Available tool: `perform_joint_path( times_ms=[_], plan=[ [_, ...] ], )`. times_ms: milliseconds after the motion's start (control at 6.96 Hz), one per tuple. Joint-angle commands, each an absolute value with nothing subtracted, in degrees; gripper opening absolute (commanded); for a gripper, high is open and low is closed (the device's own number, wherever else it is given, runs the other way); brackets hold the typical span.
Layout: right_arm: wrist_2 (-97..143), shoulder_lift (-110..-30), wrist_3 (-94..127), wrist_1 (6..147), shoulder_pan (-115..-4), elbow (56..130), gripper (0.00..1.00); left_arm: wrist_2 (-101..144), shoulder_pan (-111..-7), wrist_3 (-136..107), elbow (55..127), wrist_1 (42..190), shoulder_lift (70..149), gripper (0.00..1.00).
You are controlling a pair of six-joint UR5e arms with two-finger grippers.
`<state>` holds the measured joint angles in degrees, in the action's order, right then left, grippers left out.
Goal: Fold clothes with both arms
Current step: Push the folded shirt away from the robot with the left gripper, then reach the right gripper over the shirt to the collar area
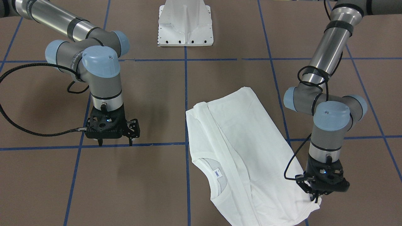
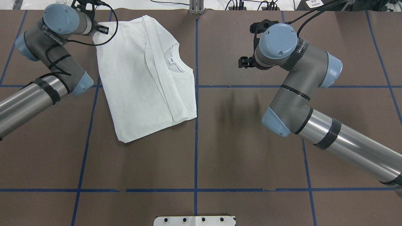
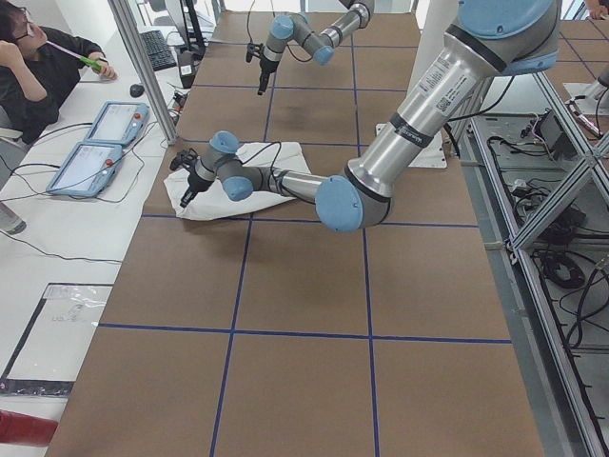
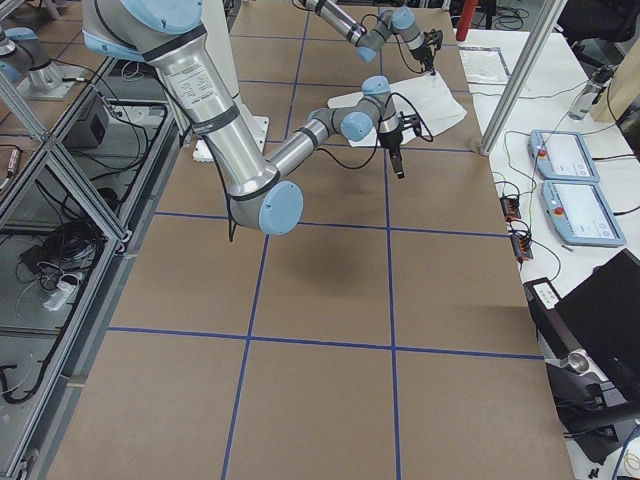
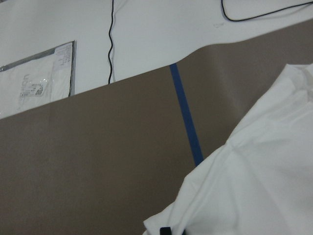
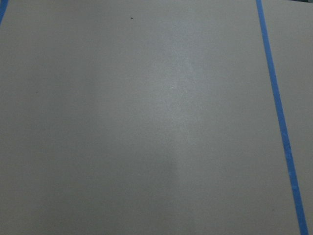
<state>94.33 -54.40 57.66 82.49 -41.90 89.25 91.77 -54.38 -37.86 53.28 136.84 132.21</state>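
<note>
The white shirt (image 1: 241, 147) lies flat on the brown table, sleeves folded in over the body, with the ribbed neck and small label (image 1: 217, 173) facing up. In the overhead view the shirt (image 2: 141, 78) sits left of centre, at the far side. My left gripper (image 1: 315, 198) is down at a corner of the shirt's edge opposite the neck, fingers close together and pinched on the fabric edge. The left wrist view shows that corner (image 5: 244, 186) with a black fingertip (image 5: 165, 230) at the bottom edge. My right gripper (image 1: 115, 143) hangs open over bare table, well away from the shirt.
A white metal pedestal (image 1: 185, 23) stands at the robot's side of the table. Blue tape lines (image 2: 196, 125) grid the brown surface. Beyond the far edge is a white side table (image 3: 57, 238) with pendant tablets (image 3: 95, 143) and a seated person (image 3: 29, 67).
</note>
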Motion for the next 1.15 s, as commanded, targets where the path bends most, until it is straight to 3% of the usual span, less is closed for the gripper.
perform_joint_path(
  times_ms=[0,144,431,575,718,1006],
  plan=[
    [94.3,-53.1,58.9,82.5,-41.0,89.0,1.0,92.1,-55.0,-36.7,52.7,143.6,130.7,1.0],
    [94.3,-49.9,63.4,82.7,-40.9,86.9,1.0,92.1,-55.3,-34.6,52.9,143.9,130.5,1.0],
    [91.7,-35.1,78.0,82.2,-37.6,72.0,0.98,93.0,-55.5,-34.6,57.0,144.0,127.8,1.0],
    [88.9,-31.2,83.3,72.4,-35.2,64.0,0.93,93.0,-55.5,-34.6,59.5,144.1,126.3,1.0],
    [85.6,-28.2,86.2,64.9,-33.2,56.6,0.89,93.1,-55.4,-34.7,59.7,144.0,126.2,1.0],
    [81.9,-27.7,86.5,61.2,-30.3,52.7,0.83,93.0,-55.2,-35.0,59.8,144.0,126.2,1.0]
  ],
)
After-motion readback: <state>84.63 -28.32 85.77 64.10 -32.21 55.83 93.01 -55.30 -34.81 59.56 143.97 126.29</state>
